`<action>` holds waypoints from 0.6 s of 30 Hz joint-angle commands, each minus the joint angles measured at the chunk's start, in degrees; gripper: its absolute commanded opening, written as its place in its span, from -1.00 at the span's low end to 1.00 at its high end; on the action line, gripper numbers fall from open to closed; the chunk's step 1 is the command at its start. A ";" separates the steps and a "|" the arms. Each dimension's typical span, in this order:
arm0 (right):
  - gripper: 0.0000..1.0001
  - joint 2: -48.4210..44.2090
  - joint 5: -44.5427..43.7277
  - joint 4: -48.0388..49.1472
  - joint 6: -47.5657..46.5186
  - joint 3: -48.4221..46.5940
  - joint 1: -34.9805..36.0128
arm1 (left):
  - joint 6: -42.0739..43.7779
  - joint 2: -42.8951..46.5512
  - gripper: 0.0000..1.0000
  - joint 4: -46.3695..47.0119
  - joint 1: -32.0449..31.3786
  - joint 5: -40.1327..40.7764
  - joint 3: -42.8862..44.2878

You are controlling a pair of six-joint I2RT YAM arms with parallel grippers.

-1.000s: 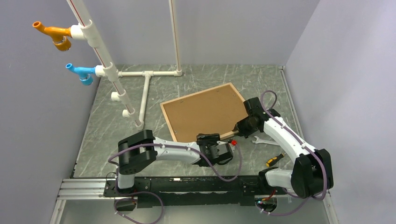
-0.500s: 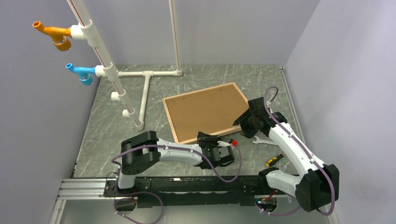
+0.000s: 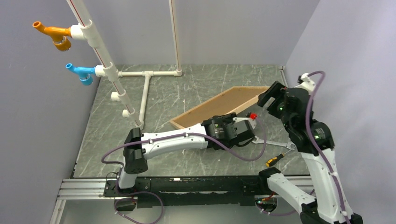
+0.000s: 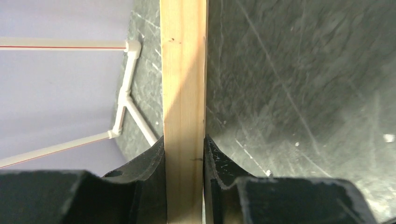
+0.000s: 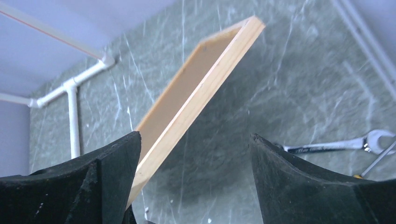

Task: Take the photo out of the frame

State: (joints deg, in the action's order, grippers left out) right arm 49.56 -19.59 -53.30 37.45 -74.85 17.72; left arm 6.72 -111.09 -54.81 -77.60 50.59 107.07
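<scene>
- At table (image 3: 140,154) centre-right in top view, frame (image 5: 196,105) is tipped up on edge: 8 o'clock end low, 2 o'clock end raised.
- Photo (image 3: 224,103) not yet out; only its plain brown back shows, seated inside the moulding.
- Step, my read: lift/tilt the frame so the print can be freed. Removal itself not begun.
- L gripper (image 4: 183,149): pinched tight on the moulding's near edge, both pads flat on the wood. L arm stretched low toward 2 o'clock.
- R gripper (image 5: 194,140): jaws spread wide, nothing held. It hovers off the frame's 3 o'clock corner, arm reared up high.
- Next likely needs: L moves the frame away w/o twisting the thin wood, R stays clear.
</scene>
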 commanded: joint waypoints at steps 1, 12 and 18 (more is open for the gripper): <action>0.75 -0.22 -5.89 -4.35 -7.56 -9.23 0.09 | -3.82 -2.03 -1.00 -13.14 1.15 -2.87 12.66; 0.77 -4.46 -3.66 -1.06 -10.48 -7.15 0.07 | -13.21 3.04 -1.00 -16.26 12.07 -25.93 23.52; 0.77 -4.07 -1.16 0.54 -9.57 -3.91 0.05 | -17.94 8.21 -1.00 -14.40 21.04 -38.88 22.63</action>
State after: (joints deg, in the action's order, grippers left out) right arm 45.10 -22.87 -55.59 28.64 -80.53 17.72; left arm -2.35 -109.30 -71.22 -61.87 23.49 127.96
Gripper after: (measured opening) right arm 0.881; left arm 0.299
